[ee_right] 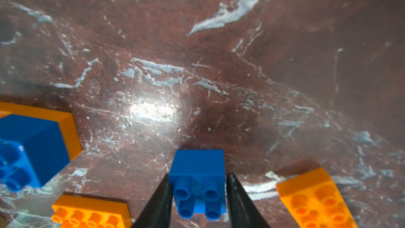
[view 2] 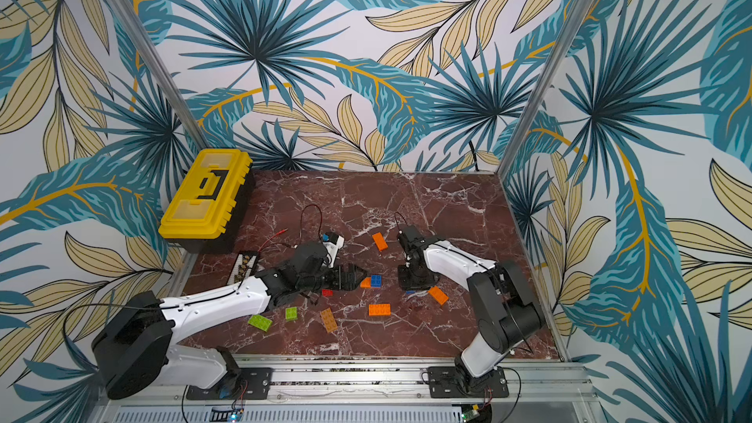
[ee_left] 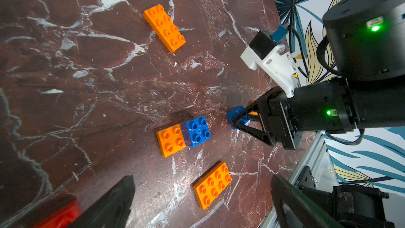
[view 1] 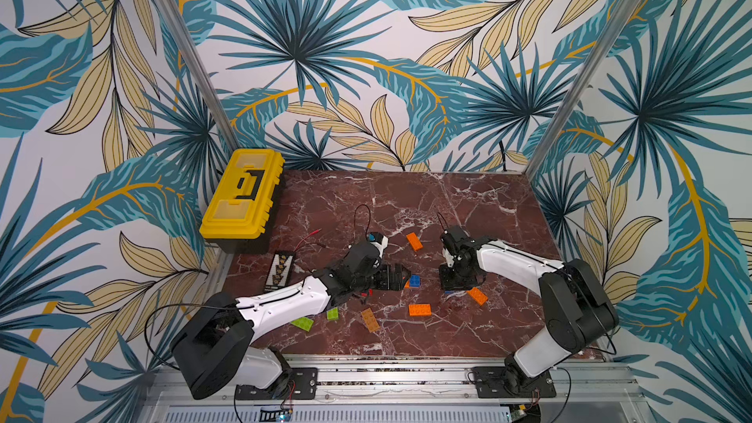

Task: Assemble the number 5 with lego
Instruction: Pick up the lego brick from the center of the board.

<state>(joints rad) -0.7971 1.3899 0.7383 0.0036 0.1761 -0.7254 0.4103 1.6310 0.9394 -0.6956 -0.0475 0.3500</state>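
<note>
Nearest me a tan brick (view 1: 370, 319) and an orange brick (view 1: 419, 310) lie studs up. Further in, right of centre, my right gripper (ee_right: 198, 177) points straight down, clamped on a small blue four-stud brick (ee_right: 197, 163) on the table (view 1: 468, 205). My left gripper (view 1: 405, 277) hangs well above the table, aimed rightward, jaws spread wide, beside an orange-and-blue pair (ee_left: 195, 131).
</note>
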